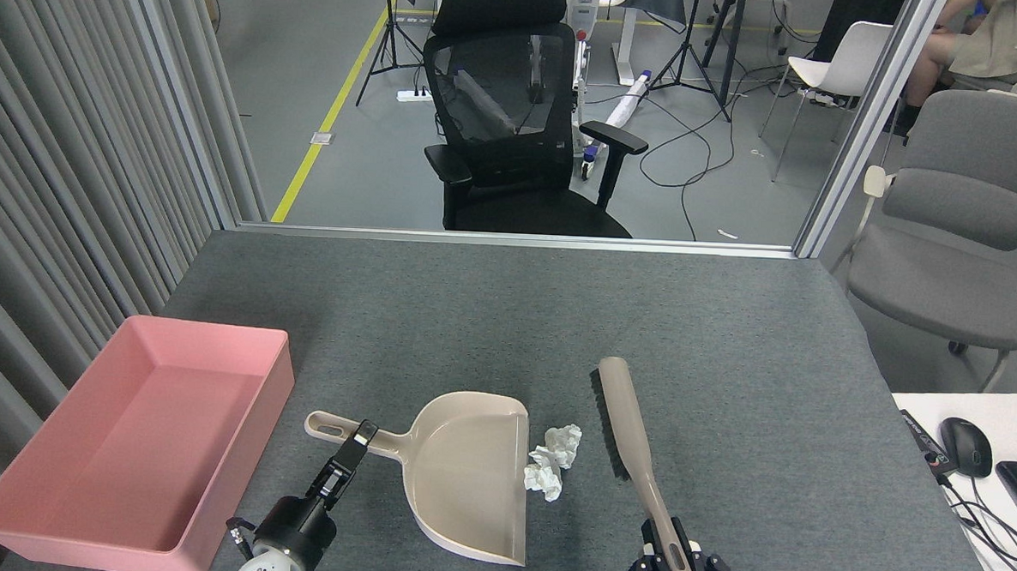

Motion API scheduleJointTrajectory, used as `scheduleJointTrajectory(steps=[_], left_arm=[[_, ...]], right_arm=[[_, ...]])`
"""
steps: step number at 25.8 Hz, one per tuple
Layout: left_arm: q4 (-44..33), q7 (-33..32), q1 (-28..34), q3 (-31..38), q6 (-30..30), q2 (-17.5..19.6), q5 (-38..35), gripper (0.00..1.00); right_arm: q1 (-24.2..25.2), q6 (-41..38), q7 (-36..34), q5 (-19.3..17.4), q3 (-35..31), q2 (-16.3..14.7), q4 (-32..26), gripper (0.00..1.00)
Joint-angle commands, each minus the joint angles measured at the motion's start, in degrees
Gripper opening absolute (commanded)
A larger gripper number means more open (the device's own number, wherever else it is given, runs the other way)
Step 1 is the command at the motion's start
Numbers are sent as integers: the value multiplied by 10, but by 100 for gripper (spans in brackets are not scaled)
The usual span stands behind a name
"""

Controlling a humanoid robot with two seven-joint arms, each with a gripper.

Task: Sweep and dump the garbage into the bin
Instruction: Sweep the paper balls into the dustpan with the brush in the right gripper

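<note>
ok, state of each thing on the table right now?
Bin: empty, upright, at the left.
Dustpan: flat on the table, empty, handle held by the left gripper.
Paper wads: on the table at the dustpan's open edge, not inside.
Brush: held by the right gripper, bristles facing the wads, apart from them.

Count: 2 tissue wads [554,461], 1 pink bin [137,441], 1 beige dustpan [466,472], 1 brush [631,428]. 2 grippers: left gripper [355,446], right gripper [676,567]. Bkgd: 1 black office chair [516,123], 1 grey chair [966,220], 1 white chair [844,68], 1 mouse [965,447].
</note>
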Motion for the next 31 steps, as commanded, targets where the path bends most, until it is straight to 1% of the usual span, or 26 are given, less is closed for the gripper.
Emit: scheduleJointTrajectory(steps=[1,5,9,13,16,18,26,29,31], left_arm=[[0,-1,0,0,0,0,0,22],[1,-1,0,0,0,0,0,22],[0,-1,1,0,0,0,0,22],[0,-1,1,0,0,-1,0,22],[-3,-1,1,0,0,-1,-2,22],[-3,-1,1,-1,0,-1,-3,23],[-20,-1,8,-2,1,-2,-11,23],[-21,-1,9,-2,1,-1,-11,23],[-24,-1,12,-2,1,-1,-11,23]], right_arm=[[9,-4,5,-2,-23,-9,28,0],[7,-4,11,-2,-24,-15,57,0],[-1,-3,17,-2,-22,-14,75,0],[-22,-3,33,-2,-17,-8,99,0],[-23,-4,33,-3,-14,-3,100,0],[-24,-3,33,-4,0,-2,101,0],[-37,6,31,-2,43,35,103,0],[-39,20,30,-3,70,36,102,0],[-39,31,30,-3,94,47,102,0]])
